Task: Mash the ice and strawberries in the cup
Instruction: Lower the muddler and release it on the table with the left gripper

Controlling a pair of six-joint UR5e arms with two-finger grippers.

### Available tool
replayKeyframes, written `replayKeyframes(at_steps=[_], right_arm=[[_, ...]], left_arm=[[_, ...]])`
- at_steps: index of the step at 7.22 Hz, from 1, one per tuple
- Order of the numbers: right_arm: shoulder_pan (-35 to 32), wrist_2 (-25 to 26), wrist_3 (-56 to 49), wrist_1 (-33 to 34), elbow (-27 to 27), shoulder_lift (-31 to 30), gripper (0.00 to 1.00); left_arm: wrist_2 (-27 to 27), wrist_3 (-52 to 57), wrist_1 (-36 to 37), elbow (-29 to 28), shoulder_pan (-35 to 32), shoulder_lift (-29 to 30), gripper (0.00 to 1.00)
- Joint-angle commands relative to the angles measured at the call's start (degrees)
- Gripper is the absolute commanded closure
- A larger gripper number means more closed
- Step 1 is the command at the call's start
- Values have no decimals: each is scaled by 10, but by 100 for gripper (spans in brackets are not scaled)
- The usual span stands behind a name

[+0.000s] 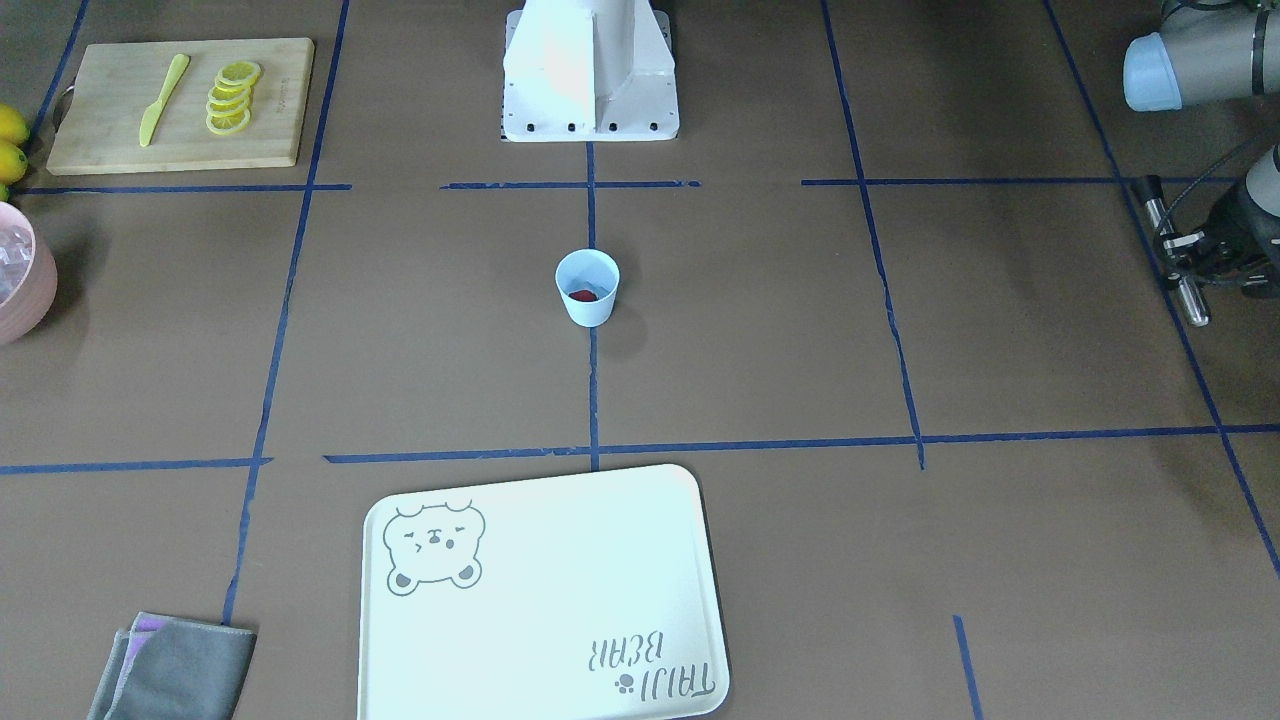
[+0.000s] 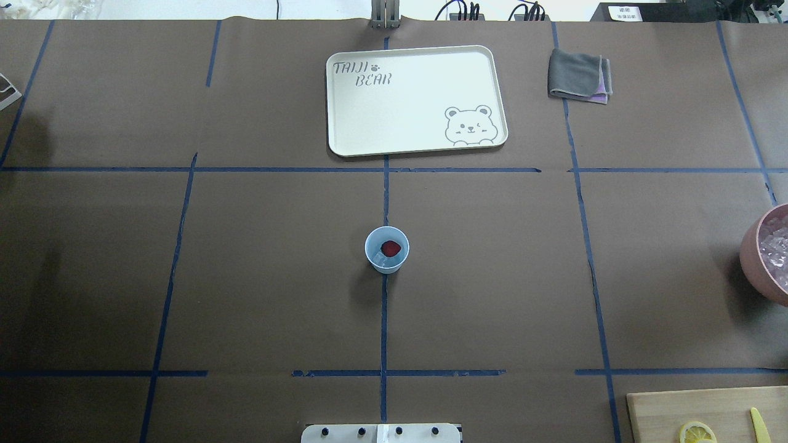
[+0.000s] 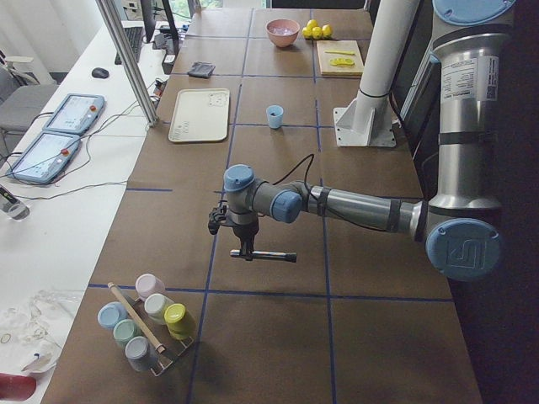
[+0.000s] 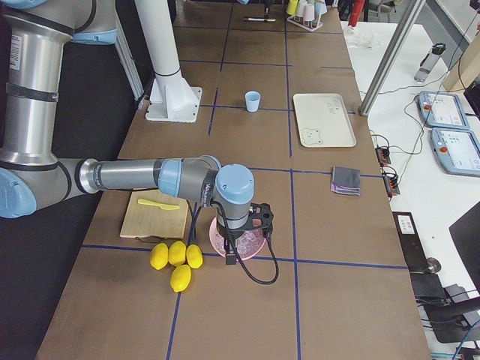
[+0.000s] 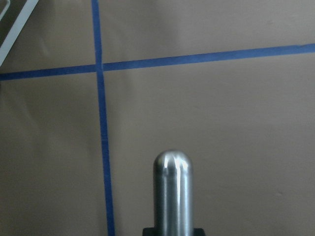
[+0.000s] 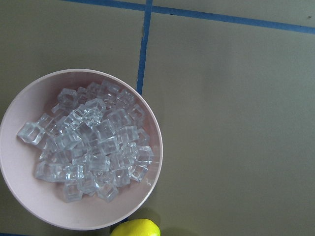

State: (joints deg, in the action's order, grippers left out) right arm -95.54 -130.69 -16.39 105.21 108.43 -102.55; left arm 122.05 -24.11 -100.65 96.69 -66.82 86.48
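The pale-blue cup (image 2: 386, 249) stands upright at the table's centre, also in the front view (image 1: 587, 290). A red strawberry (image 2: 390, 248) lies inside it beside a clear piece of ice (image 2: 383, 263). More ice cubes (image 6: 91, 142) fill the pink bowl (image 6: 74, 221) right under the right wrist camera. My left gripper (image 1: 1180, 250) is far off to the robot's left, shut on a steel pestle rod (image 5: 172, 196), held level above the table (image 3: 274, 256). My right gripper (image 4: 241, 225) hangs over the pink bowl; I cannot tell whether it is open or shut.
A white bear tray (image 2: 412, 98) and a folded grey cloth (image 2: 578, 75) lie on the far side. A cutting board (image 1: 120, 130) holds lemon slices (image 1: 232, 98) and a yellow knife (image 1: 163, 98). Whole lemons (image 4: 174, 259) lie beside the bowl. A rack of cups (image 3: 143, 324) stands at the left end.
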Motion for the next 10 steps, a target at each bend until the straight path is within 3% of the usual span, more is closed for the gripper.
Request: replayKeyframes(at_steps=[1,4,9,10], right_arm=[[0,0,0,0,1,0,1],[0,0,0,0,1,0,1],[0,0,0,0,0,-1,1],[0,1,0,-3,0,-2,1]], left_arm=[[0,-1,-82,-74,3,1,98],[34,-30,-104,-86,33,4,97],[33,-37,-160,-136,43,9,96],[34,-35,-160,-135,42,11,84]])
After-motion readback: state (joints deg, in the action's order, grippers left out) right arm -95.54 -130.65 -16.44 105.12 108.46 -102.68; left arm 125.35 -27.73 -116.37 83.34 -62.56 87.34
